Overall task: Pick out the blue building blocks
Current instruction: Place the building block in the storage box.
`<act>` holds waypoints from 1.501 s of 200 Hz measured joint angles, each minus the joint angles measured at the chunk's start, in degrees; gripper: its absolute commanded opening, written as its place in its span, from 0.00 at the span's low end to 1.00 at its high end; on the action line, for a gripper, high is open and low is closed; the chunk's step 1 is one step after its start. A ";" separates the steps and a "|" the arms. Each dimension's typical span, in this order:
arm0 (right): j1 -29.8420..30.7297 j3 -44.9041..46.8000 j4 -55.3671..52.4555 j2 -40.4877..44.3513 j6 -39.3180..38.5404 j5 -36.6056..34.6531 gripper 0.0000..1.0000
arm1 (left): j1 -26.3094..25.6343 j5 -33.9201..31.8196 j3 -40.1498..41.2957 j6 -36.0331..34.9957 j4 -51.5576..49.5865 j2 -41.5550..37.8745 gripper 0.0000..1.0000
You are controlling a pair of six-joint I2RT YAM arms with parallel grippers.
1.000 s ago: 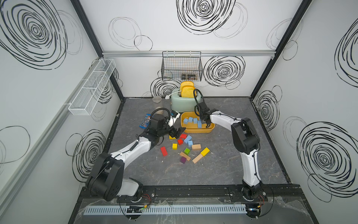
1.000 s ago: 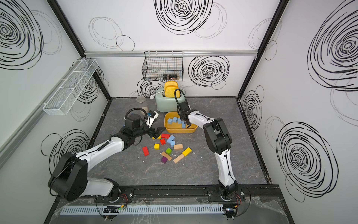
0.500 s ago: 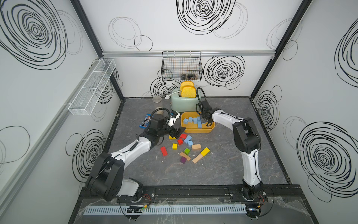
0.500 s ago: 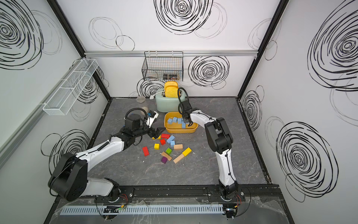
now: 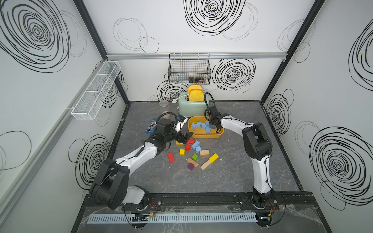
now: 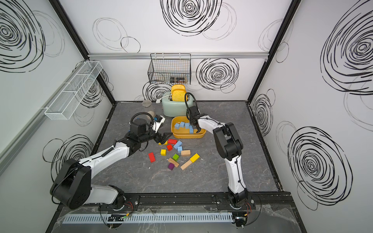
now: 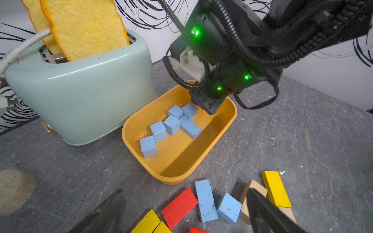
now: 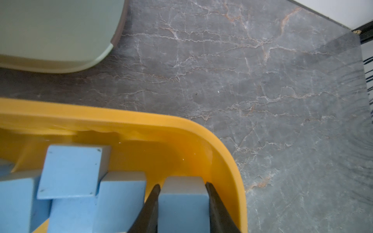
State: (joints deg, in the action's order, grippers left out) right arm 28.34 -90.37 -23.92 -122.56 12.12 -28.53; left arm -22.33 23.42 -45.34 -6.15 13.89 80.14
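Right end effector (image 8: 182, 184) is clamped on one blue cube (image 8: 182, 201). Its dark tapered fingers press the cube's two sides, low inside the right end of the tray (image 8: 222, 141) (glossy orange-yellow plastic, oblong, rounded corners).

Blue building blocks (image 7: 171, 125): about six others lie in the tray, matte light-blue paint, crisp edges. They are mostly cubes plus one oblong brick, bunched and touching. Two more lie on the surface (image 8: 262, 80) just near of the tray, a long brick (image 7: 205, 199) and a shorter brick (image 7: 229, 207), side by side, paint faintly speckled.

Left end effector (image 5: 184, 137): jaws spread wide, nothing between them, above the far-left edge of the loose pile (image 5: 194, 157). The pile is red, yellow, green, purple and bare-wood cubes and bricks. One wood brick (image 5: 192, 161) carries dark marks too small to read.

The surface is dark grey stone-look with pale veins. The toaster (image 7: 80, 90), mint green, smooth and rounded, stands just far of the tray with two yellow spongy toast slices (image 7: 84, 26) upright in its slots. The blue candy packet (image 5: 151, 127) lies left of the tray, its "m&m's" lettering just legible.
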 measured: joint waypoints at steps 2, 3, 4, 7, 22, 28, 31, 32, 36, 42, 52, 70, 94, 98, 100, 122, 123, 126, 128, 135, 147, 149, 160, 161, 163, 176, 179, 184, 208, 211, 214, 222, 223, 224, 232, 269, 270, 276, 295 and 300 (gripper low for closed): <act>0.00 0.00 0.00 0.00 -0.02 -0.07 0.14 | 0.00 0.00 0.00 0.00 0.00 0.00 0.96; 0.00 0.00 0.00 0.00 -0.02 -0.11 0.14 | 0.00 0.00 0.00 0.00 0.00 0.00 0.96; 0.00 0.00 0.00 0.00 -0.02 -0.13 0.14 | 0.00 0.00 0.00 0.00 0.00 0.00 0.96; 0.00 0.00 0.00 0.00 -0.02 -0.24 0.14 | 0.00 0.00 0.00 0.00 0.00 0.00 0.96; 0.02 0.00 0.00 0.00 -0.13 -0.28 0.19 | 0.00 -0.02 0.00 -0.02 -0.02 0.00 0.96; 0.02 0.00 0.00 0.00 -0.13 -0.22 0.20 | 0.00 -0.04 0.00 -0.02 0.00 0.00 0.96; 0.02 0.00 0.00 0.00 -0.13 -0.11 0.20 | 0.00 -0.07 0.00 -0.02 0.00 0.00 0.96; 0.02 0.00 0.00 0.00 -0.13 -0.09 0.20 | 0.00 -0.07 0.00 0.00 -0.02 0.00 0.96; 0.00 0.00 -0.02 0.00 -0.11 0.07 0.22 | 0.00 -0.07 0.00 -0.02 -0.02 0.00 0.96; 0.00 0.00 -0.02 0.00 -0.09 0.37 0.24 | 0.00 -0.09 0.00 -0.02 -0.02 0.00 0.96; -0.02 0.00 -0.02 0.00 0.09 1.03 0.29 | 0.00 -0.11 0.00 -0.02 -0.02 0.00 0.96; -0.26 0.00 -0.02 0.00 0.55 2.12 0.40 | 0.00 -0.13 0.00 -0.02 -0.04 -0.11 0.96; -0.33 0.02 -0.02 0.00 0.76 3.19 0.50 | 0.00 -0.15 0.00 -0.02 -0.17 -0.28 0.96; -0.33 0.02 0.00 0.00 1.05 3.37 0.50 | 0.00 -0.15 0.00 -0.02 -0.20 -0.33 0.96; -0.33 0.04 0.00 0.00 0.92 3.43 0.50 | 0.00 -0.15 0.00 -0.02 -0.20 -0.37 0.96; -0.33 0.92 0.11 0.35 1.36 4.48 0.54 | 0.00 -0.22 0.00 -0.02 -0.22 -0.72 0.96; -0.33 1.01 0.13 0.42 1.44 4.57 0.54 | 0.00 -0.22 0.00 -0.02 -0.24 -0.74 0.96; -0.35 1.18 0.13 0.57 1.44 4.66 0.54 | 0.00 -0.24 0.00 -0.02 -0.22 -0.76 0.96; -0.35 1.31 0.13 0.68 1.51 4.79 0.54 | 0.00 -0.24 0.00 -0.02 -0.22 -0.76 0.96; -0.35 1.66 0.11 1.07 1.57 5.16 0.56 | 0.00 -0.28 0.00 -0.02 -0.24 -0.83 0.96; -0.37 1.99 0.11 1.77 1.79 5.57 0.59 | 0.00 -0.35 0.00 -0.02 -0.39 -0.94 0.96; -0.37 2.05 0.11 1.90 1.88 5.70 0.60 | 0.00 -0.35 0.00 -0.02 -0.44 -0.96 0.96; -0.37 2.32 0.15 2.80 1.97 6.23 0.64 | 0.00 -0.37 0.00 -0.02 -0.48 -1.18 0.96; -0.37 2.32 0.15 2.84 1.99 6.25 0.64 | 0.00 -0.37 0.00 -0.02 -0.48 -1.20 0.96; -0.37 2.38 0.15 3.06 1.99 6.43 0.65 | 0.00 -0.39 0.00 -0.02 -0.48 -1.27 0.96; -0.37 2.93 0.37 4.63 2.21 7.32 0.70 | 0.00 -0.50 0.00 -0.02 -0.59 -1.81 0.96; -0.37 3.06 0.44 5.03 2.27 7.54 0.71 | 0.00 -0.52 0.00 -0.02 -0.57 -1.95 0.96; -0.37 3.26 0.48 5.73 2.43 7.98 0.73 | 0.00 -0.57 0.00 -0.02 -0.59 -2.27 0.96; -0.37 4.52 1.36 9.25 2.67 10.40 0.84 | 0.00 -0.81 0.00 -0.04 -0.85 -3.85 0.96; -0.37 4.72 1.57 9.73 2.89 10.75 0.85 | -0.02 -0.83 -0.02 -0.04 -0.92 -4.07 0.96; -0.37 4.98 1.79 10.16 2.78 11.15 0.87 | -0.02 -0.90 -0.02 -0.04 -0.94 -4.22 0.96; -0.37 5.77 2.27 11.45 2.91 12.07 0.90 | -0.07 -1.05 -0.09 -0.04 -1.09 -4.76 0.96; -0.37 5.90 2.34 11.72 2.89 12.26 0.90 | -0.07 -1.05 -0.09 -0.04 -1.11 -4.81 0.96; -0.37 5.99 2.38 11.87 2.91 12.35 0.90 | -0.07 -1.07 -0.11 -0.04 -1.14 -4.90 0.96; -0.37 6.93 2.84 13.25 3.02 13.25 0.93 | -0.20 -1.38 -0.22 -0.09 -1.49 -5.40 0.96; -0.37 11.39 4.13 19.80 3.30 17.03 0.98 | -1.57 -2.78 -0.52 -0.52 -4.22 -8.57 0.96; -0.37 11.45 4.13 19.93 3.30 17.09 0.98 | -1.60 -2.80 -0.52 -0.52 -4.28 -8.66 0.96; -0.37 12.13 4.28 20.96 3.30 17.64 0.98 | -1.86 -3.02 -0.52 -0.61 -4.79 -9.35 0.96; -0.33 14.36 4.57 24.74 3.34 19.28 0.98 | -2.58 -3.82 -0.52 -0.92 -6.51 -12.04 0.96; -0.31 14.93 4.57 25.70 3.34 19.65 0.98 | -2.73 -4.07 -0.52 -1.03 -6.99 -12.72 0.96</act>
State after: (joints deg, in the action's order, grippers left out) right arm 28.03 -75.44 -19.35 -96.86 15.46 -8.88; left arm -25.06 19.35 -45.87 -7.18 6.90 67.42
